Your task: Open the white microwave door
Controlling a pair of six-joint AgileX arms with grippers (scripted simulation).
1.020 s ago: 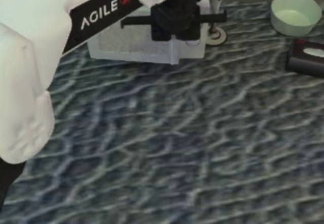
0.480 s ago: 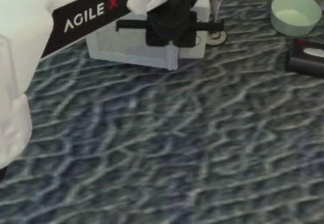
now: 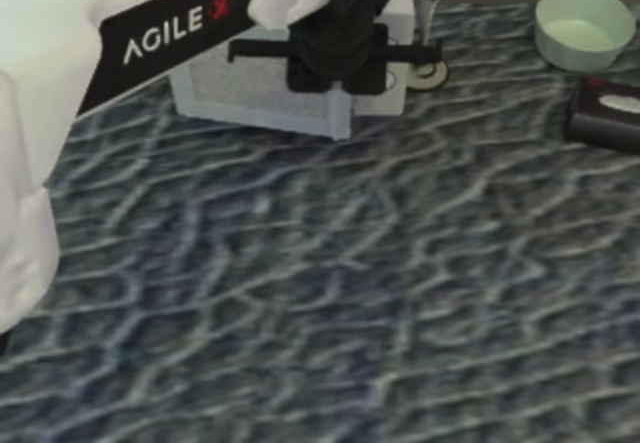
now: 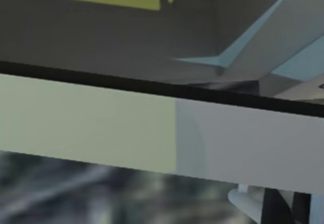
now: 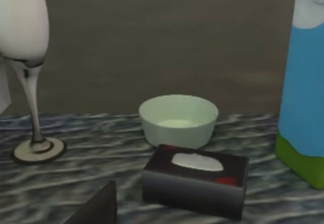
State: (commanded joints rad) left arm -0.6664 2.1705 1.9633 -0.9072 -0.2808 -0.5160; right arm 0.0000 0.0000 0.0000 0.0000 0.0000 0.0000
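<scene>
Pulling boxy white microwave [image 3: 385, 93] door, far-left table: flat white mesh-window door panel [image 3: 265, 93] slightly ajar at free edge. Left gripper [image 3: 340, 53] at that edge; jaw state indiscernible. Next: swing wider. Right arm unseen.

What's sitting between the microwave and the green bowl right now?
In the top view, a wine glass stands between the microwave and the green bowl, right beside the microwave. From the glass to the bowl the patterned table is bare.
</scene>
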